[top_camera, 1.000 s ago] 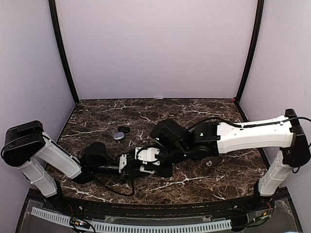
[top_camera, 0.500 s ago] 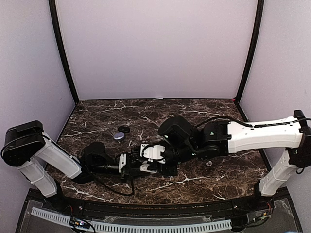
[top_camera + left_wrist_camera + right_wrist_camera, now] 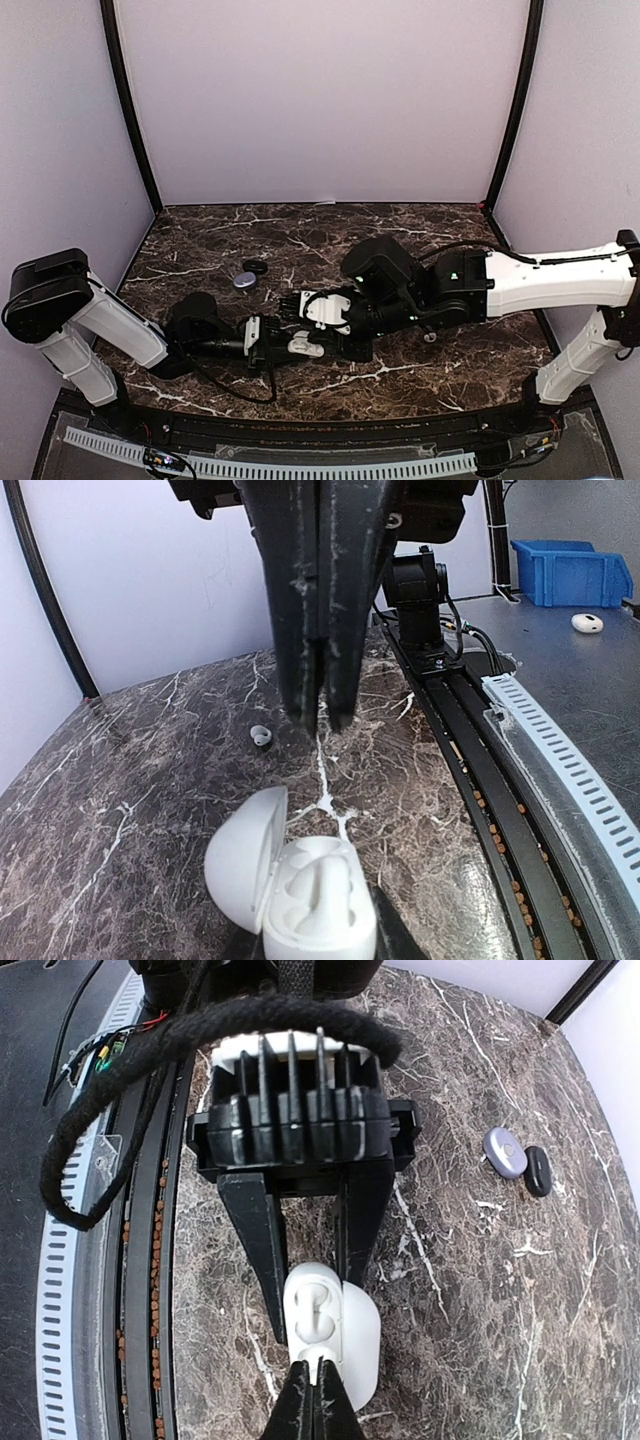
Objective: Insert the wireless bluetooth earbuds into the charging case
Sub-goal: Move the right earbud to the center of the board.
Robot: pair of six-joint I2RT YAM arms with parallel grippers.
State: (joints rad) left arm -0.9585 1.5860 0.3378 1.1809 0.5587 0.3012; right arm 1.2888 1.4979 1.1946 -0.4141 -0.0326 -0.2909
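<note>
Open white oval charging case (image 3: 350,1345) is being grasped by left tool (image 3: 312,1305); clenched right tool (image 3: 322,715) is hovering above, pocket contents indistinct; tiny white earbud (image 3: 260,736) is lying on marble desk (image 3: 200,240).

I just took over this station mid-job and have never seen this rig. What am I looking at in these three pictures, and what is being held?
Two robot arms stand at the near edge of a dark marble-patterned table. The wide picture looks down from above and behind them. The other two pictures come from a camera on each wrist. The left end effector grips a white oval charging case, lid open, from both sides. The right end effector is shut with nothing visible in it, its tips close by the open case. Lying loose on the table are a small white earbud, a grey oval case and a black oval case. I cannot tell whether a bud sits inside the held case.
</note>
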